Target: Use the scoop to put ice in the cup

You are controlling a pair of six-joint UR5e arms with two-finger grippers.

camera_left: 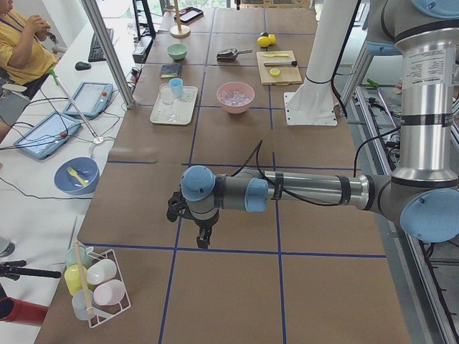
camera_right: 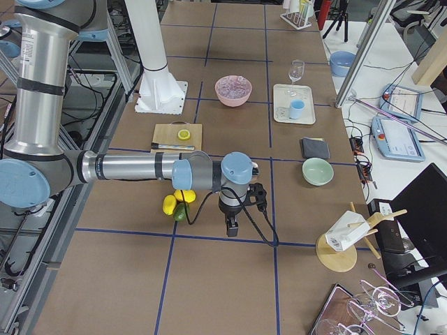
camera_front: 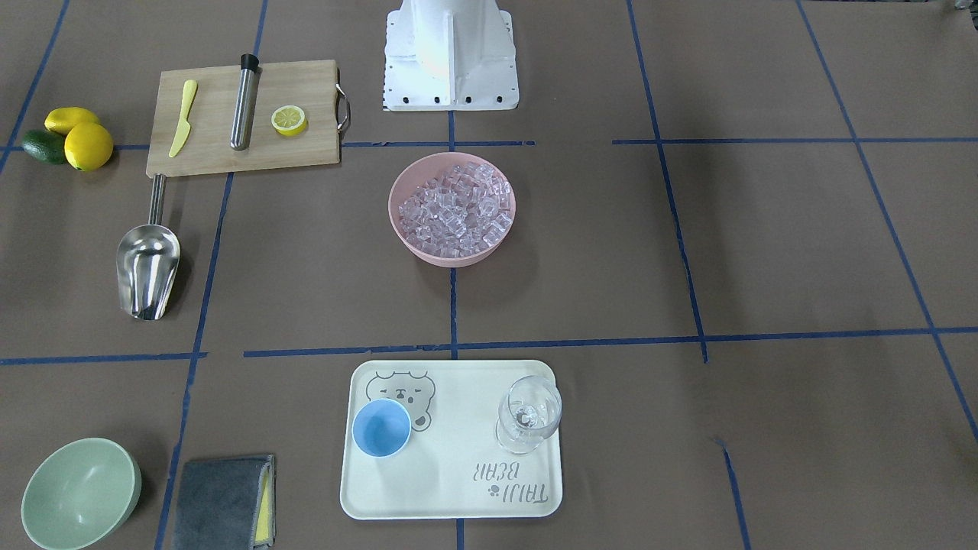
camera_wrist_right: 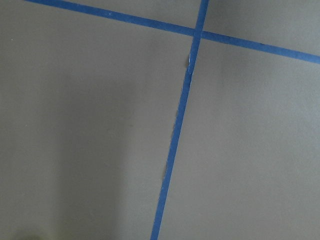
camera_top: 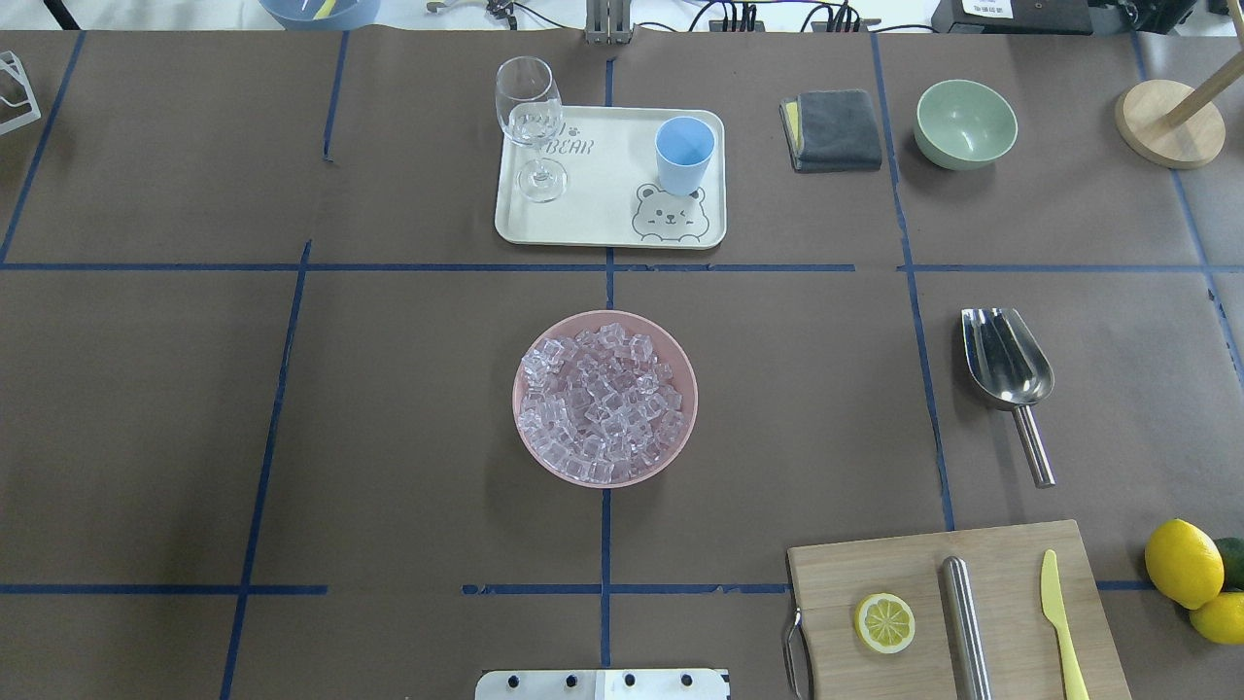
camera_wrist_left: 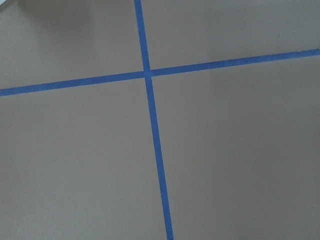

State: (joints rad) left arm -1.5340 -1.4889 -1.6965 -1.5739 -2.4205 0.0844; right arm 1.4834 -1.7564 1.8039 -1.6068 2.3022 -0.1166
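Observation:
A heap of clear ice fills a pink bowl at the table's middle. The light-blue cup stands upright and empty on a cream tray beyond it. On the robot's right side the steel scoop lies flat on the table, its trough toward the far side. My left gripper hangs over bare table at the left end, seen only in the exterior left view. My right gripper hangs past the lemons at the right end, seen only in the exterior right view. I cannot tell whether either is open or shut.
A wine glass shares the tray. A wooden board holds a lemon half, a steel cylinder and a yellow knife. Lemons, a green bowl and a grey cloth lie to the right.

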